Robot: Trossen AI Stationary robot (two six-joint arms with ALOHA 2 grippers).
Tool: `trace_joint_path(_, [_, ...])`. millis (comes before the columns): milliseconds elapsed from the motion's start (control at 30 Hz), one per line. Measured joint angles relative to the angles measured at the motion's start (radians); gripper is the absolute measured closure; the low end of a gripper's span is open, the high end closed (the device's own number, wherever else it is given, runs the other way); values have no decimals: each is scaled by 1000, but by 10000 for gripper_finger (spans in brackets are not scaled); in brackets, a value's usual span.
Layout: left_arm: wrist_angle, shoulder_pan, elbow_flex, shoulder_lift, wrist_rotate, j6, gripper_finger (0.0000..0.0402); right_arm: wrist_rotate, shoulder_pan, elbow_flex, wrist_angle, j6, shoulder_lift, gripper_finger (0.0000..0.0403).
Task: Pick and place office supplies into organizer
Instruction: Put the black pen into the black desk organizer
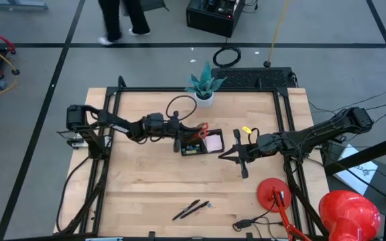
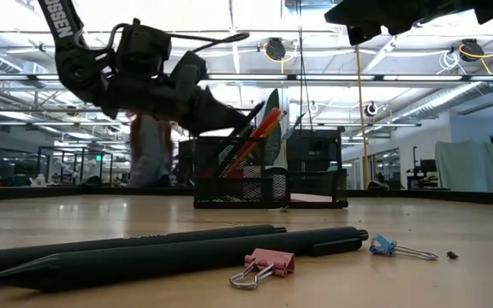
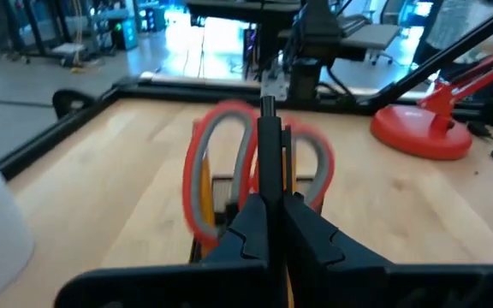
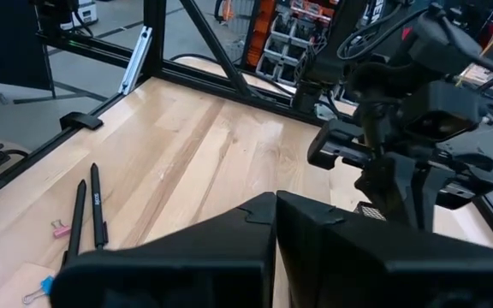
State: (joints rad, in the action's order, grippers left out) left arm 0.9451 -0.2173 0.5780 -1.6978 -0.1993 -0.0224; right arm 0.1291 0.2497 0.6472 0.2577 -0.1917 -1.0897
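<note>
The organizer (image 1: 202, 144), a small black rectangular tray of wire mesh with compartments, stood on the pale wooden table (image 1: 146, 181) just in front of the white plant pot (image 1: 205, 100). Out of it rose the red-handled scissors (image 3: 255, 171), their smooth looped plastic handles uppermost, long axis steeply upright and leaning slightly. An orange pencil (image 2: 259, 137), thin and straight, slanted up out of the same tray alongside them. A flat square pink sticky-note pad (image 1: 213, 142) lay in the organizer's compartment on the side facing the right arm.

The left gripper (image 1: 177, 137) hung at the organizer's edge on the side facing the left arm, fingers clenched together and empty, near a slim black pen (image 3: 268, 141), which stood nearly upright in front of the scissor handles, its tip pointing up.

Well apart from the organizer, near the table's front edge, two black pens (image 1: 191, 209) lay side by side, long matte cylinders with their axes running diagonally. Beside them sat a pink binder clip (image 2: 264, 265) and a small blue clip (image 2: 388, 247), each with thin wire loops.

The right gripper (image 1: 242, 159) waited on the organizer's other side, fingers pressed together and holding nothing. A tiny yellow piece (image 1: 246, 130) lay near it, and the glossy red round-based object (image 1: 277, 191) stood farther off.
</note>
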Motion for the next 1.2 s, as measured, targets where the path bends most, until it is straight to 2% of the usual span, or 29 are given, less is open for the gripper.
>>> trace_joint_path(167, [28, 5, -41, 0, 26, -9, 381, 0, 0, 0, 0, 11, 0, 399])
trace_joint_path(367, [161, 10, -85, 1, 21, -3, 394, 0, 0, 0, 9, 11, 0, 399])
trace_joint_path(533, [237, 36, -132, 1, 85, -13, 384, 0, 0, 0, 15, 7, 0, 399])
trace_joint_path(733, [240, 55, -143, 1, 127, -4, 395, 0, 0, 0, 16, 5, 0, 399])
trace_joint_path(1000, [230, 49, -142, 0, 156, 3, 389, 0, 0, 0, 37, -3, 0, 399])
trace_joint_path(1200, [257, 37, -136, -77, 170, -15, 389, 0, 0, 0, 45, -6, 0, 399])
